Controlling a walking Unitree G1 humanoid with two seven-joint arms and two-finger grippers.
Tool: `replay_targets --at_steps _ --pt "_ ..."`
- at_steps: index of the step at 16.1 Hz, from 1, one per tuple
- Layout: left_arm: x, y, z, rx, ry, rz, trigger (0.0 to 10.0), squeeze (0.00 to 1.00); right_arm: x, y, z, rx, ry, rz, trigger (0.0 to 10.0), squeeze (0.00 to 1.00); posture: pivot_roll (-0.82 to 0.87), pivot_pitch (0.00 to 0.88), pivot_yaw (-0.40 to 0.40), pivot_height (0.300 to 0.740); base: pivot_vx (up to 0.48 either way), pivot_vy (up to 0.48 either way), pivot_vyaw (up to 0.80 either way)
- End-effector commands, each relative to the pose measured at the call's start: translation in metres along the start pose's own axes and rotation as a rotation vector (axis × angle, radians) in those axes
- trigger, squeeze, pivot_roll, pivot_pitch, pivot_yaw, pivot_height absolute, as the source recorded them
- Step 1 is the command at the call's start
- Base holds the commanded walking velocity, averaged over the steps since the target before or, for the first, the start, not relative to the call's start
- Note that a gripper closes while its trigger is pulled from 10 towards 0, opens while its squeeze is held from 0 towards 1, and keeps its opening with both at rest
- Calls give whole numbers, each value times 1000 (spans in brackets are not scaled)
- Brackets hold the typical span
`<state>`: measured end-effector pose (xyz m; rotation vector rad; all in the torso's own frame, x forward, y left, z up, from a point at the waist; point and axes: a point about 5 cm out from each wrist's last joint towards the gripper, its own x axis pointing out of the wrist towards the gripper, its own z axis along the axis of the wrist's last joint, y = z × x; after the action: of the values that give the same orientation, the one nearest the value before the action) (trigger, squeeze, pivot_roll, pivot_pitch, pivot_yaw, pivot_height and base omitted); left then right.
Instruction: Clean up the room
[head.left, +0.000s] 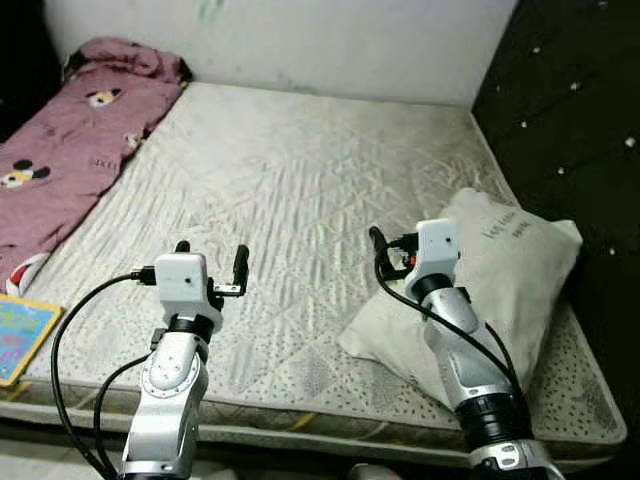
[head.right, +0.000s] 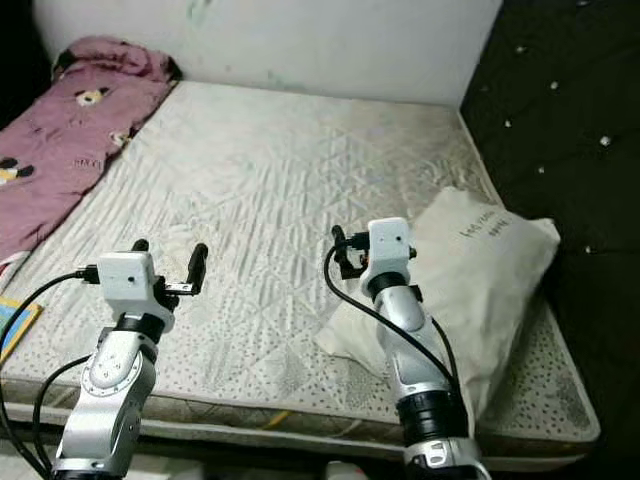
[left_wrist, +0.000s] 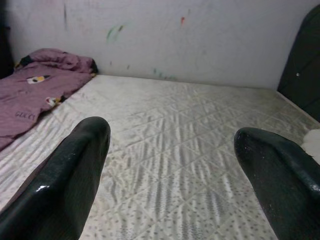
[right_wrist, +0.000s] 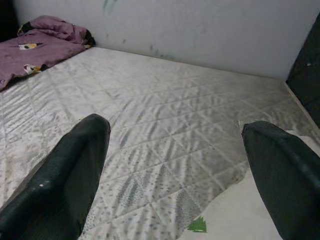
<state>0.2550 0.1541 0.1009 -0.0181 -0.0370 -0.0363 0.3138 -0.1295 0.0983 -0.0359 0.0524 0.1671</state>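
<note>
You have both arms raised over the near edge of the bed (head.left: 300, 170), a bare quilted white mattress. Your left claw (head.left: 211, 258) hovers above the near left part of the mattress with its fingers spread wide and nothing between them; the left wrist view confirms the gap. Your right claw (right_wrist: 175, 165) is likewise released, its two fingers far apart, poised just over the near left corner of the pillow (head.left: 510, 270). In the head views one of its fingers is hidden behind the wrist housing, so trust the wrist camera there.

The pillow lies at the near right of the bed, close to the dark tufted headboard (head.left: 570, 110). Its printed lettering is too small to read, and your right arm covers part of it.

A pink blanket (head.left: 70, 140) with cartoon prints runs along the left side, cut off by the frame. A colourful book (head.left: 20, 335) sits at the near left edge, only partly in view.
</note>
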Motion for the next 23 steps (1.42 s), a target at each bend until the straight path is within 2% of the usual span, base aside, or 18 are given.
replay_targets --at_steps 1,9,12,21,23 --pt "0 1 0 10 3 -1 10000 0 1 2 0 5 3 0 10000 0 -99 0 -41 740 0 0 0" --pt "2 1 0 2 1 2 10000 0 3 1 0 0 11 0 10000 0 -101 0 -47 740 0 -279 0" --pt "2 1 0 1 2 1 10000 0 3 1 0 1 13 -2 10000 0 -103 0 -45 740 0 -285 -713" --pt "2 1 1 13 2 -5 10000 0 3 2 -1 0 9 -5 10000 0 -100 0 -41 740 0 -220 0" --pt "2 2 0 -27 12 17 10000 0 3 2 -1 0 9 -6 10000 0 -99 0 -41 740 0 0 0"
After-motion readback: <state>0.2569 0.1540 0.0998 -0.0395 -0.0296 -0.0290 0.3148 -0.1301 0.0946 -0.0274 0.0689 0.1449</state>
